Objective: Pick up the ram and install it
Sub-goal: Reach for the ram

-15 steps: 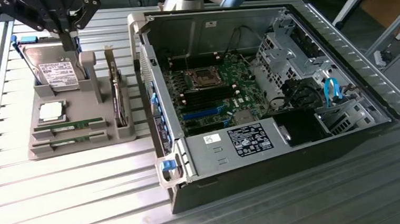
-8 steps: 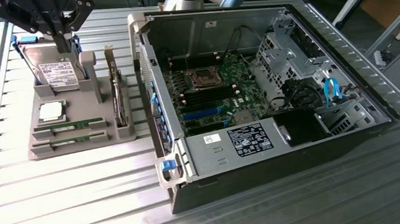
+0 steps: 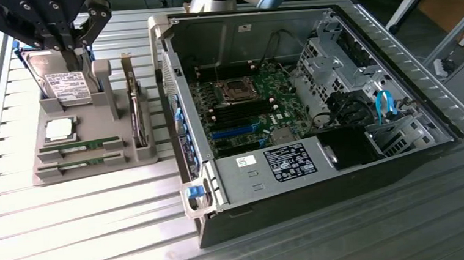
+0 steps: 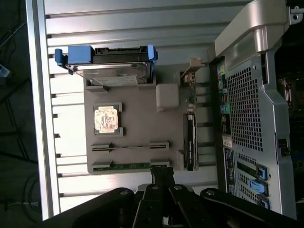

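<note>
The fingers [image 4: 162,175] of our gripper [image 3: 69,46] are pinched together on nothing, hanging above the grey holder [image 3: 101,124], where we find the ram [image 3: 81,145] slotted on edge at the end away from the hard drive [image 3: 67,83], long axis running the exterior view's left to right.

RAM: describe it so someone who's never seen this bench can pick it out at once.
Find the gray tray on the slatted table, at the exterior view's left of the open PC case. At its near end, past the square silver processor, two parallel slots hold the ram stick and its twin on edge. They are long, thin and green, unlike the boxy hard drive.
</note>
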Controlling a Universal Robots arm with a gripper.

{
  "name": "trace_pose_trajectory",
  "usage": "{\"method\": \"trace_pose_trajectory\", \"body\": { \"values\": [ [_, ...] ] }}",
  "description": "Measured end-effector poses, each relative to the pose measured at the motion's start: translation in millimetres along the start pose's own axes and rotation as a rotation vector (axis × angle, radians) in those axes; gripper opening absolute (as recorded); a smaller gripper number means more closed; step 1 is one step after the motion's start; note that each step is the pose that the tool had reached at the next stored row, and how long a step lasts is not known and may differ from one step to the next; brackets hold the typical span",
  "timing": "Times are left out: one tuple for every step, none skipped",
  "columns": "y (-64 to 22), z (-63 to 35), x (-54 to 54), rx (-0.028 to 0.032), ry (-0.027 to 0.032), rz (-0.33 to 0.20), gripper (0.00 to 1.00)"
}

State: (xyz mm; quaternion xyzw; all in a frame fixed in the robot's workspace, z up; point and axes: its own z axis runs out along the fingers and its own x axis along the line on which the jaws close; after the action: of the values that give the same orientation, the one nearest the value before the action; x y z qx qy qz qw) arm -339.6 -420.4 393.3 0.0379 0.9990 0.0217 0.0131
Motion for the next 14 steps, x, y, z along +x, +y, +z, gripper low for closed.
{"method": "trace_pose_trajectory", "body": {
  "values": [
    [-2.4, -0.1, -0.2, -0.0001, -0.0001, 0.000, 0.09],
    [-4.2, -0.1, -0.3, 0.0000, -0.0001, 0.000, 0.09],
    [-7.4, -0.2, -0.5, -0.0001, -0.0001, 0.000, 0.09],
    [-8.5, -0.3, -0.6, 0.0000, 0.0000, 0.000, 0.09],
    [-10.3, -0.3, -0.7, -0.0001, -0.0001, 0.000, 0.09],
    [-12.5, -0.4, -0.9, 0.0000, 0.0000, 0.000, 0.09],
    [-14.3, -0.5, -1.1, 0.0000, 0.0000, 0.000, 0.09],
    [-16.3, -0.6, -1.2, 0.0000, 0.0000, 0.000, 0.09],
    [-18.2, -0.6, -1.4, 0.0000, 0.0000, 0.000, 0.09],
    [-19.8, -0.6, -1.5, -0.0001, -0.0001, 0.000, 0.09],
    [-19.9, -0.6, -1.5, 0.0000, -0.0001, 0.000, 0.09],
    [-19.9, -0.6, -1.5, 0.0000, 0.0000, 0.000, 0.09],
    [-19.9, -0.6, -1.5, 0.0000, 0.0000, 0.000, 0.09],
    [-19.9, -0.6, -1.5, -0.0001, -0.0001, 0.000, 0.09]
  ]
}}
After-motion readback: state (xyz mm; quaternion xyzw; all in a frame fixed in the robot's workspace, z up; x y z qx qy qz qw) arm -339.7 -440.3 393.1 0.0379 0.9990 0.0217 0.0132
